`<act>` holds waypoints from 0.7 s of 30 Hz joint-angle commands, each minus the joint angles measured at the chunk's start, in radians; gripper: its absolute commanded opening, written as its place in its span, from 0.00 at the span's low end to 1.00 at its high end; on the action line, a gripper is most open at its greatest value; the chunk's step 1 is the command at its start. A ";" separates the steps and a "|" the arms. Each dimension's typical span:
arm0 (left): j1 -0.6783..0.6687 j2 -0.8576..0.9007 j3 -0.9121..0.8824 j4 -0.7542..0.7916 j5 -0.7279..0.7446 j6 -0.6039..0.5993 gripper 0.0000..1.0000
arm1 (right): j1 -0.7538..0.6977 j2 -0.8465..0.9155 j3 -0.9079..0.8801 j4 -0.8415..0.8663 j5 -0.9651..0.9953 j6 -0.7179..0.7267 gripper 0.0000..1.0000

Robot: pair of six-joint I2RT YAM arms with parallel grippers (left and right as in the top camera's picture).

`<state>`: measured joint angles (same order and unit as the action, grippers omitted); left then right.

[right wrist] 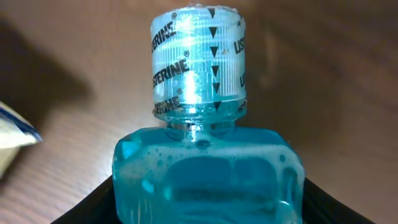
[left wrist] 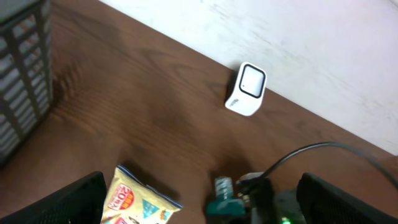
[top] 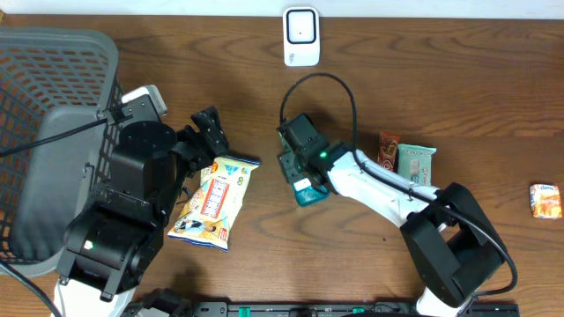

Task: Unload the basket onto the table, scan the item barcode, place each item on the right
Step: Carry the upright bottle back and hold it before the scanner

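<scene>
A teal Listerine mouthwash bottle (top: pixel 307 190) (right wrist: pixel 208 177) with a clear ribbed cap (right wrist: pixel 198 62) lies on the wooden table at the centre. My right gripper (top: pixel 303 173) (right wrist: pixel 208 208) is shut on its body, a black finger (right wrist: pixel 87 208) pressed against each side. The white barcode scanner (top: pixel 300 36) (left wrist: pixel 247 91) stands at the table's far edge, apart from the bottle. My left gripper (top: pixel 208 132) (left wrist: pixel 211 202) hangs open with nothing between its fingers, above the top of a yellow snack bag (top: pixel 214 201) (left wrist: pixel 134 202). The bottle (left wrist: pixel 225 198) shows between its fingers, farther off.
A grey mesh basket (top: pixel 53 88) fills the left side. A brown packet (top: pixel 389 148) and a teal packet (top: pixel 416 163) lie right of the bottle. An orange packet (top: pixel 546 200) lies at the far right edge. The right arm's cable loops toward the scanner.
</scene>
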<state>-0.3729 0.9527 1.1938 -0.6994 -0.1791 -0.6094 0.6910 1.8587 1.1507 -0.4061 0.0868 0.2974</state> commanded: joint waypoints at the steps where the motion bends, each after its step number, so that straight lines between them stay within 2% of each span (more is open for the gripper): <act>1: 0.006 -0.005 0.020 0.001 -0.058 0.026 0.98 | -0.012 0.000 0.069 0.015 0.078 -0.026 0.09; 7: 0.006 -0.010 0.020 0.000 -0.081 0.026 0.98 | -0.013 0.000 0.090 0.099 0.171 -0.026 0.09; 16: 0.006 -0.010 0.020 0.005 -0.104 0.026 0.98 | -0.034 -0.002 0.093 0.288 0.181 -0.026 0.08; 21: 0.006 -0.014 0.020 0.008 -0.149 0.026 0.98 | -0.039 -0.002 0.093 0.443 0.321 -0.027 0.09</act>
<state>-0.3729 0.9520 1.1938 -0.6952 -0.2710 -0.6006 0.6613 1.8587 1.2072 -0.0288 0.2825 0.2798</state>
